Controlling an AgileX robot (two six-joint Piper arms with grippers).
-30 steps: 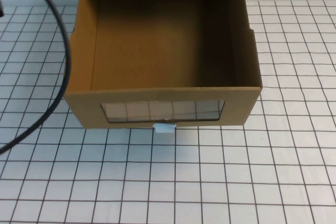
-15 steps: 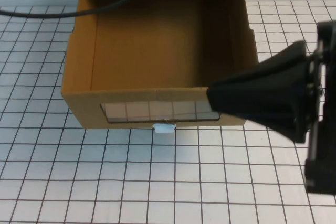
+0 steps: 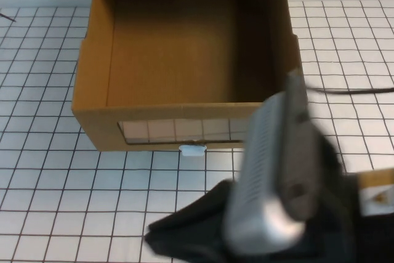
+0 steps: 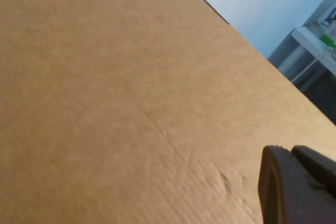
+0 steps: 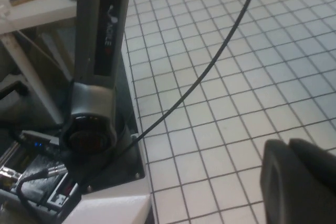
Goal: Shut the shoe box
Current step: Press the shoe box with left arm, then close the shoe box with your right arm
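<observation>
Of the left gripper (image 4: pixel 296 187) we see only a dark piece at the edge of its wrist view, and we cannot tell if it is open or closed. It is very near a plain brown cardboard face (image 4: pixel 131 103) that fills almost the whole view; we cannot say which part of the box this face is. In the high view this gripper does not appear.

Of the right gripper (image 5: pixel 299 182) we also see the dark pointed fingers in the high view, and they are closed. It hangs above the white table with the black grid (image 5: pixel 252 77), holding nothing that we can see. A black cable (image 5: pixel 210 66) runs across the table to a grey arm column (image 5: pixel 100 51) on a black base plate.

In the high view the right arm (image 3: pixel 277 183) is blurred and large in the near right part, and it covers the right end of the box front.

The shoe box (image 3: pixel 92 78) stands on the table at the far middle, with its brown inside visible from above. Its front wall faces the robot and has a clear window (image 3: pixel 178 130), with the small white pull tab (image 3: pixel 192 149) just below it.
</observation>
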